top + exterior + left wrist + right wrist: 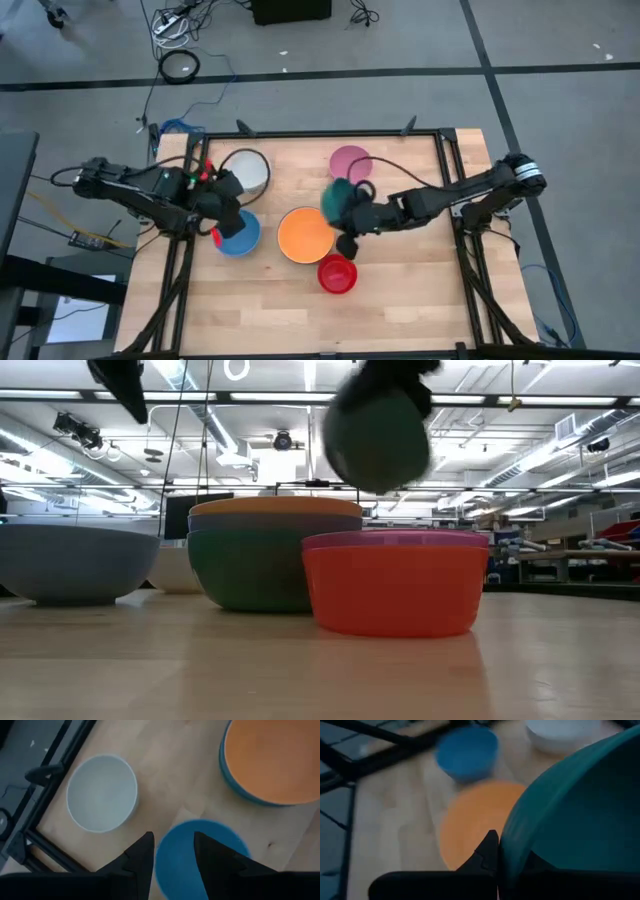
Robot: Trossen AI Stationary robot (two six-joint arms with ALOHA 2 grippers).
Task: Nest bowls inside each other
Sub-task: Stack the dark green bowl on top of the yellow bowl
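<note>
The orange bowl [305,234], the widest opening in sight, sits upright mid-counter [420,300], nested in a green and a blue one in the low view. The white bowl [247,172] stands at the far left, the pink bowl [349,160] behind, both mouth up. The right gripper [350,215] pinches the teal bowl [338,198] by its rim, tilted on edge in the air above the orange bowl's right edge. The blue bowl [238,234] sits under the left gripper [228,212], whose jaws are parted and empty. The red bowl [337,274] stands nearest.

Bare table [420,300] lies open near and right; the orange bowl [304,235], red bowl [337,274] and blue bowl [240,236] crowd the middle.
</note>
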